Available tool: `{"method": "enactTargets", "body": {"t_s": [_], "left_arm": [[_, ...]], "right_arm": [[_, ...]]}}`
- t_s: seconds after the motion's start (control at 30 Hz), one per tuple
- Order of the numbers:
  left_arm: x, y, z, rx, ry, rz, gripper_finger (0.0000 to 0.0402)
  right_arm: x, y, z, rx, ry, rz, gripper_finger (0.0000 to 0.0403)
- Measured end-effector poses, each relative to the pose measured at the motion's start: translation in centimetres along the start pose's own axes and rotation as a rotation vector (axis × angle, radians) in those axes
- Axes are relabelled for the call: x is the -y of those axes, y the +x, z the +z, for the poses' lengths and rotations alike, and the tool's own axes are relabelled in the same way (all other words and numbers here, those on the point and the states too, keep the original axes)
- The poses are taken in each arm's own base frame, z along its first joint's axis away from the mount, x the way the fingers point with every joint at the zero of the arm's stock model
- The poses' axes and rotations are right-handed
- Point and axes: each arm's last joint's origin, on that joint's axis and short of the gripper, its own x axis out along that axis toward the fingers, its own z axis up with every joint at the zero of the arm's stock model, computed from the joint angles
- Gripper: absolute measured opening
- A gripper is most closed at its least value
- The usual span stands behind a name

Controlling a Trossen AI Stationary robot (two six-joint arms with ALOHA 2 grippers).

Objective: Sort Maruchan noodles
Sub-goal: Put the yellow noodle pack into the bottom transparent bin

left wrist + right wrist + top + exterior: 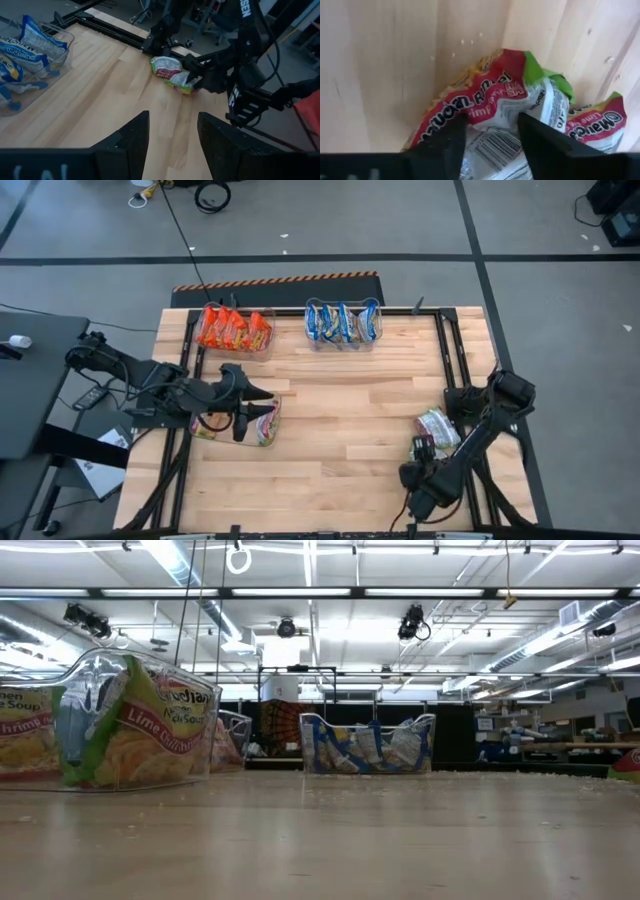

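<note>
Two green-and-white Maruchan noodles packets [438,427] lie in a small heap near the table's right edge; the top packet [490,100] partly covers a second one [595,125]. My right gripper [492,135] points steeply down over the top packet, open, a finger on either side of its middle. My left gripper [245,408] hangs open with nothing between its fingers above a clear bin [262,425] of green-and-white packets at the table's left. From the left wrist view [172,135] the heap [170,70] shows far off beside the right arm. My right gripper comes at the top packet from above with its fingers spread. Whether the fingertips [450,145] touch the wrapper I cannot tell.
At the far edge stand a clear bin of orange-red packets [235,330] and a clear bin of blue-and-yellow packets [342,322]. The dark table frame [455,350] runs close beside the heap. Bare wood lies across the middle [350,420].
</note>
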Motion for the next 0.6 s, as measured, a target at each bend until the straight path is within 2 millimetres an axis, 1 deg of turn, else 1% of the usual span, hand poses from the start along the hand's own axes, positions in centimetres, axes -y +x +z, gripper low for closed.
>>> {"method": "enactTargets", "body": {"t_s": [0.1,0.2,0.27,0.3,0.4,0.47,0.6], "left_arm": [[0.0,0.0,0.1,0.007,-0.029,-0.004,0.0172],[0.1,-0.1,0.3,0.023,-0.033,-0.016,0.0172],[0.1,-0.3,0.4,0.029,-0.020,-0.019,0.0172],[0.1,-0.3,0.4,0.029,-0.010,-0.019,0.0172],[0.0,-0.3,0.1,-0.015,0.060,-0.034,0.0172],[0.0,-0.3,0.0,-0.026,0.087,-0.040,0.0172],[-0.1,-0.4,-0.1,-0.053,0.137,-0.061,0.0172]], "right_arm": [[0.5,0.1,0.8,0.034,0.016,0.004,0.0151],[0.9,0.0,2.4,0.113,0.016,0.020,0.0079],[1.6,-0.7,3.6,0.138,0.012,0.027,0.0026],[2.0,-1.2,4.3,0.152,0.009,0.033,0.0015],[3.8,-3.3,6.6,0.244,0.014,0.040,0.0014],[5.4,-4.8,8.3,0.305,0.003,0.051,0.0008],[8.9,-6.7,11.9,0.446,0.001,0.105,0.0007]]}}
